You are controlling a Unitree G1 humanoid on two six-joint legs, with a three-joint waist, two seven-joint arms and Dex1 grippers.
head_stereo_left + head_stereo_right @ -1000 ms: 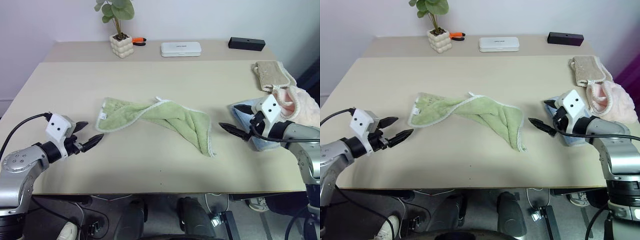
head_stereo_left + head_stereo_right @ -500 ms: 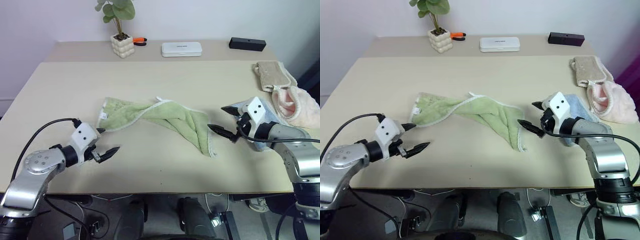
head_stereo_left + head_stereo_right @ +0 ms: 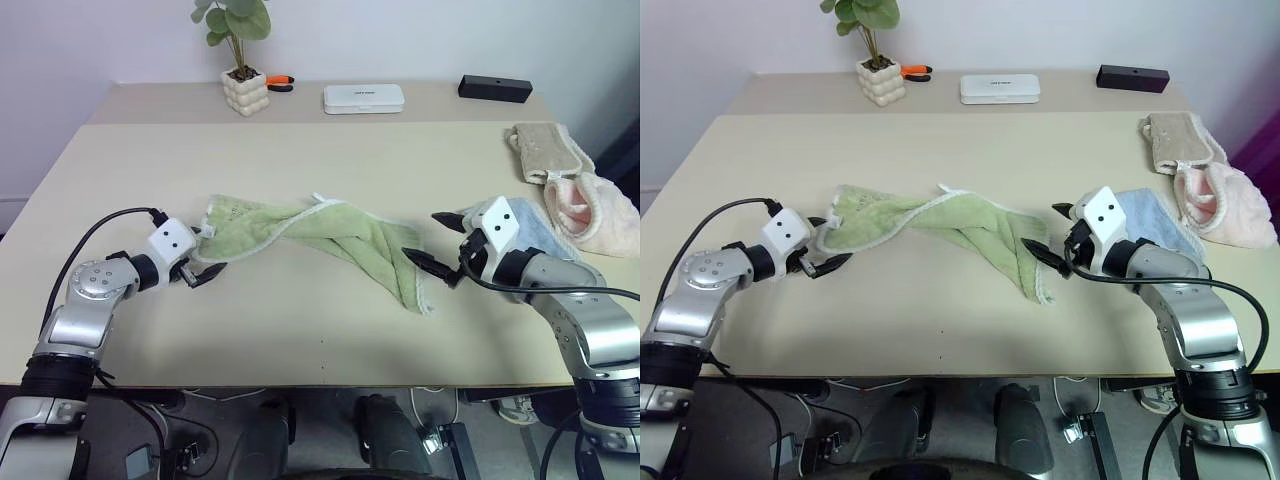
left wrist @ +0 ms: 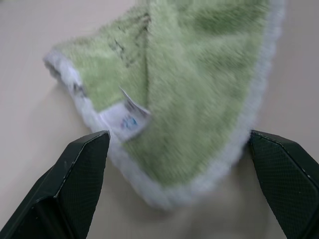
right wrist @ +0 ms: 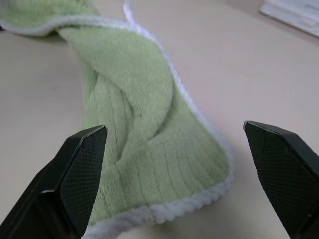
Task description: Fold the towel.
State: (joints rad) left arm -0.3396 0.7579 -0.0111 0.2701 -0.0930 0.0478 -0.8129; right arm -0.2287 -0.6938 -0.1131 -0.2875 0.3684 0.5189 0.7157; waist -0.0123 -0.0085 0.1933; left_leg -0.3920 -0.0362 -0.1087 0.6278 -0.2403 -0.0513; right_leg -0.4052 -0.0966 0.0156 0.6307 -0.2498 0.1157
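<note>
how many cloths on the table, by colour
green: 1, the towel
light blue: 1, folded towel
beige: 1, cloth
pink: 1, cloth
total: 4

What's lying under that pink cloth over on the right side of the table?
The pink cloth overlaps one end of a beige cloth and lies beside a light blue towel; anything beneath stays covered.
</note>
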